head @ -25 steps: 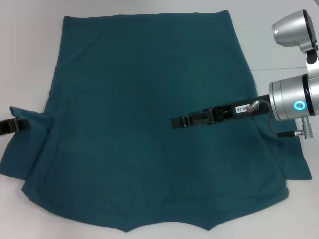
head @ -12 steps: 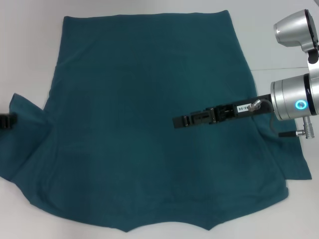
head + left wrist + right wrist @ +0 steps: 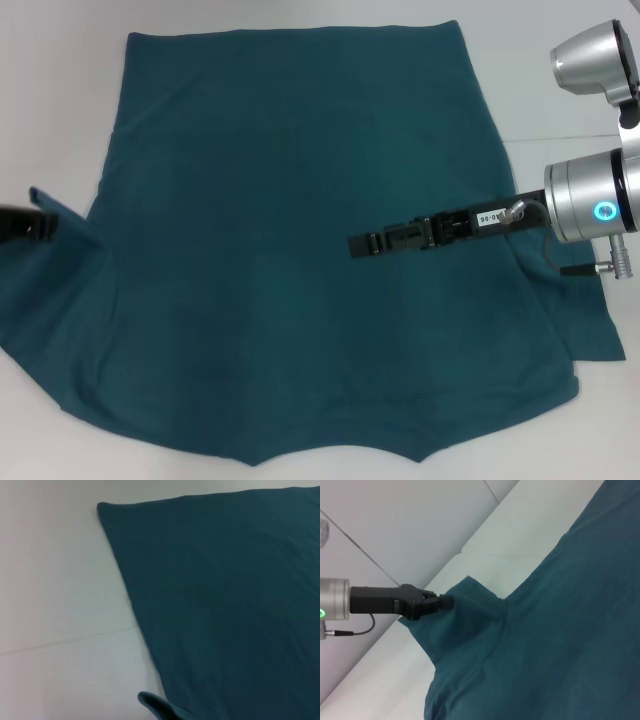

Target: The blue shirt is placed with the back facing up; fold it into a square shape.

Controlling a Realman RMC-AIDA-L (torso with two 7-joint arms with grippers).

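shirt: the blue shirt (image 3: 300, 250) lies spread flat on the white worktop (image 3: 50, 100), plain side up, hem at the far edge and neck dip nearest me. No fold in it yet as far as I can see.

left gripper: my left gripper (image 3: 40, 227) sits at the left edge, pinched shut on the tip of the left sleeve (image 3: 65, 240). The right wrist view shows it best: the left gripper (image 3: 445, 602) has the sleeve corner (image 3: 470, 597) bunched up and lifted a little off the worktop.

right gripper: my right gripper (image 3: 360, 243) hangs over the right-middle of the shirt, arm reaching in from the right. Honestly can't tell if it's open or shut, but it doesn't touch the cloth.

step: looks like the start of folding the left sleeve in over the body.

how I'd do it: I'd carry the sleeve tip up and across toward the middle in a low arc, so the body doesn't drag along. I'd land it flat, with the fold line parallel to the shirt's side edge.

watch out: thin grip on soft cotton, so a fast pull could slip it free.
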